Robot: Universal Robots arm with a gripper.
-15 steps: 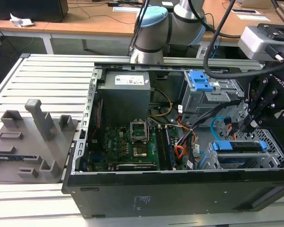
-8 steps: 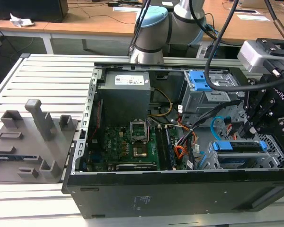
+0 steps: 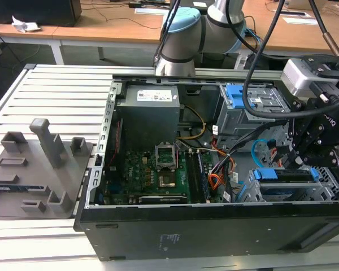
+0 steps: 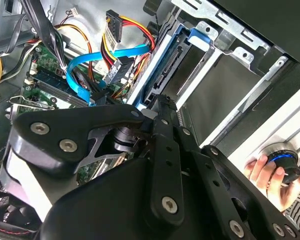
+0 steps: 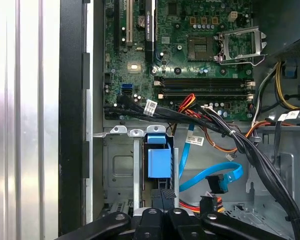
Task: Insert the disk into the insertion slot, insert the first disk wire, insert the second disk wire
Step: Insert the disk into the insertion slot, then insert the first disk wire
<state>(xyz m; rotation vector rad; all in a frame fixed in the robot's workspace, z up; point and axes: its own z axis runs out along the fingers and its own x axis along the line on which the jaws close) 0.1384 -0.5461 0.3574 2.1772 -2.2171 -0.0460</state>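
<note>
Gripper (image 5: pixel 167 194), seemingly closed, sat at the disk (image 5: pixel 158 161) in the insertion slot (image 5: pixel 121 165); first disk wire (image 5: pixel 209 204) and second disk wire (image 5: pixel 210 176) beside it hung unplugged.

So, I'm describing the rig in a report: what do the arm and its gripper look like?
The arm is silver-grey tubing with rounded joints, one capped in light blue. Black cables run alongside, and a pale grey box sits near the wrist. The gripper is matte black, built of flat linkage bars pinned with round silver screws.
</note>
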